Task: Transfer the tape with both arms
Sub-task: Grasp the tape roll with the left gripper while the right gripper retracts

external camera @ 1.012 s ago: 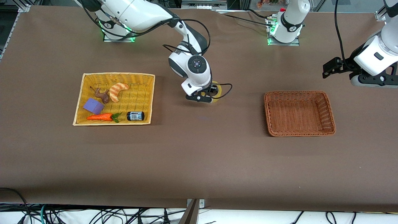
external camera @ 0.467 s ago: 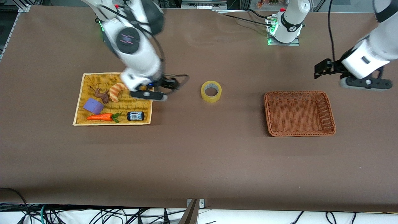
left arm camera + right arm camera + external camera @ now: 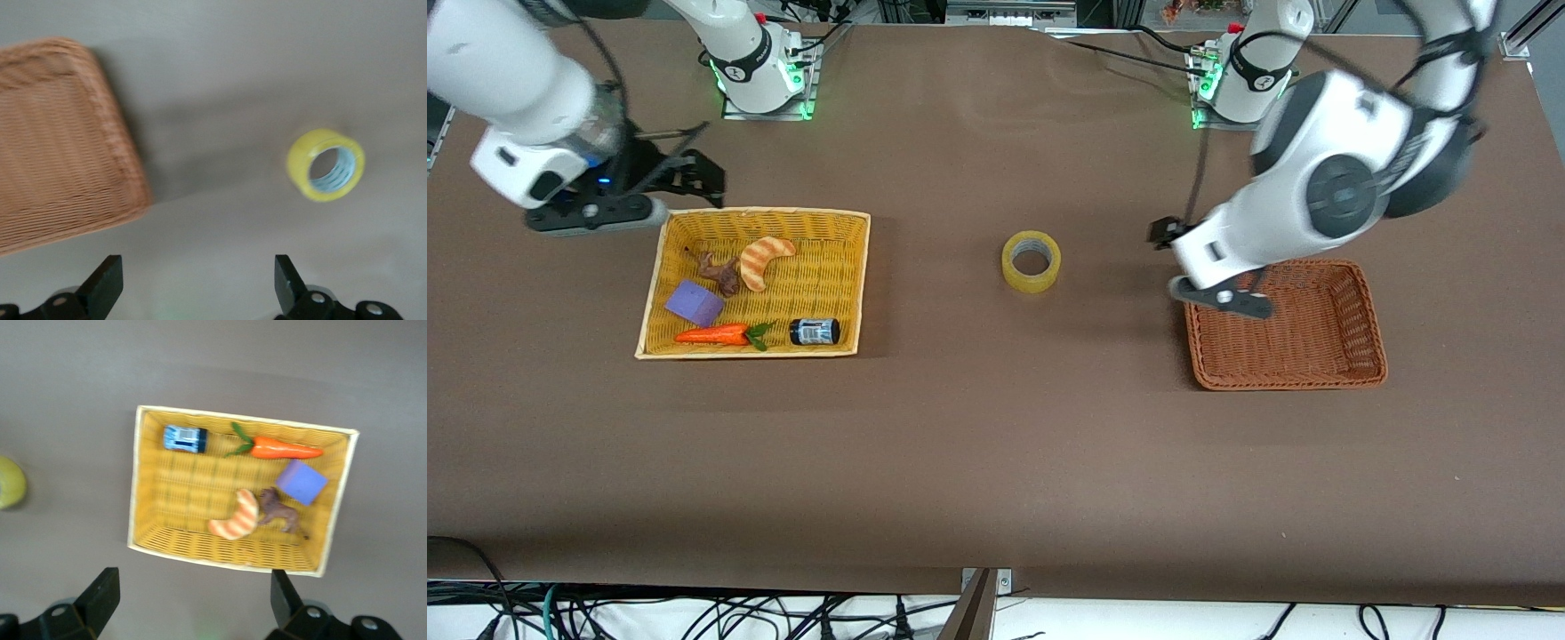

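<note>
Since half a second ago my right arm has swung up beside the yellow basket [image 3: 656, 276] and my left arm has come in from its end of the table. Tape [image 3: 1032, 261] lies flat on the brown table [image 3: 996, 462], hollow core up, between the two baskets, unmoved and touched by neither gripper. My left gripper [image 3: 1221, 300] hangs over the edge of the brown wicker basket [image 3: 1369, 356] that faces the tape; its wrist view shows my two fingers [image 3: 105, 288] spread wide with nothing between them, the tape [image 3: 326, 165] and the brown basket's rim [image 3: 130, 167] both below. My right gripper [image 3: 694, 173] sits over bare table just beside the yellow basket's corner nearest the right arm's base, jaws also wide and empty, both fingers [image 3: 100, 595] visible at the frame edge. Yellow basket holds a croissant [image 3: 765, 260], a brown animal figure [image 3: 719, 271], a purple block [image 3: 694, 303], a carrot [image 3: 720, 335] and a small dark jar [image 3: 815, 332]. Brown basket holds nothing.
</note>
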